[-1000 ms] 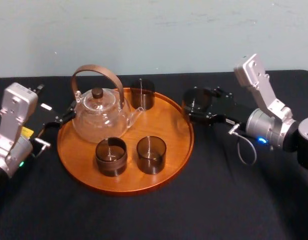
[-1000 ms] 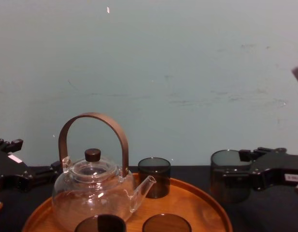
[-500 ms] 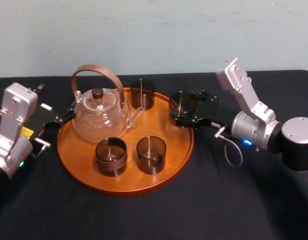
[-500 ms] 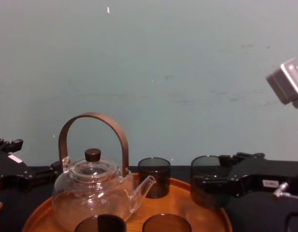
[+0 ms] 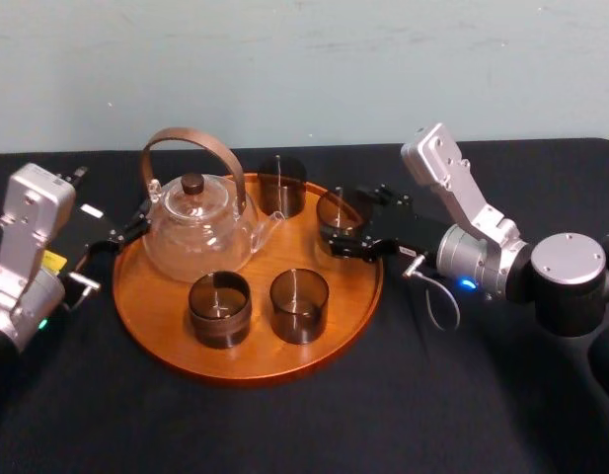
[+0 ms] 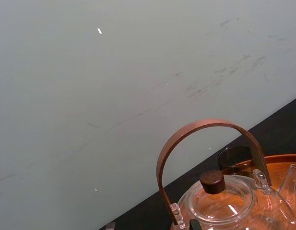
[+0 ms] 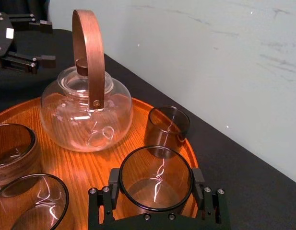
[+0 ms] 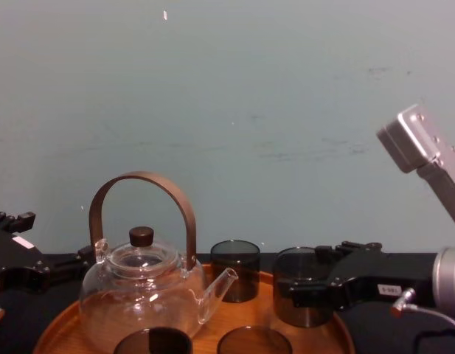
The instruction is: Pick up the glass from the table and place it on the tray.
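Near round orange-brown wooden tray's (image 5: 166, 328) right rim, smoky cylindrical glass (image 5: 339, 207) clamped in right pincer (image 7: 155, 187); may tip if released there. Left pincer (image 5: 116, 235) parked, apart.

We log moderate, even, diffuse light from above. The pale blue-green painted wall (image 8: 249, 110) is lit uniformly. Thin white streaks glint inside the smoky grey cylindrical glass (image 7: 156, 179) and on the clear round glass teapot (image 7: 85, 117). The round orange-brown wooden tray (image 7: 97, 164) glows warm, with soft shadows close under the vessels. The matte black cloth-covered table (image 5: 383, 415) reads flat dark.
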### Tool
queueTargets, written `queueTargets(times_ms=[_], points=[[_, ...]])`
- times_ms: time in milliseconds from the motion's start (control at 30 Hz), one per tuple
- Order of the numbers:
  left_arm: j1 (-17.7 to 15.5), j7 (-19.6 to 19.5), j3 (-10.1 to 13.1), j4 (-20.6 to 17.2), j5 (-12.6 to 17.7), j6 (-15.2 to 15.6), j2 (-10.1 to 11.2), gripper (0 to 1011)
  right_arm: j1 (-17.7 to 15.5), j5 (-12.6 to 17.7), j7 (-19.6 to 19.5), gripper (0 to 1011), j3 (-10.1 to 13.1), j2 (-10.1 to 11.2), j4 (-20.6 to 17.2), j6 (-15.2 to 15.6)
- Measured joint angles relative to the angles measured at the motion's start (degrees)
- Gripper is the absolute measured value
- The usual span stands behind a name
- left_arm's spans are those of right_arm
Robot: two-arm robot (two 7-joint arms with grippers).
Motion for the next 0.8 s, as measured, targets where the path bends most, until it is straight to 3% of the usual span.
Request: queueTargets(times_ms=[333,800], points=[[0.00,0.00,0.00,0.00,0.00,0.00,0.00,1001,1.16,-0.85,0.29,905,-0.55,-1.38,3.58,-1.13],[0.00,0.00,0.00,0.00,0.00,0.00,0.00,1002,1.29,-1.65,0.41,905,-0.88,-1.82,4.87,-2.22]])
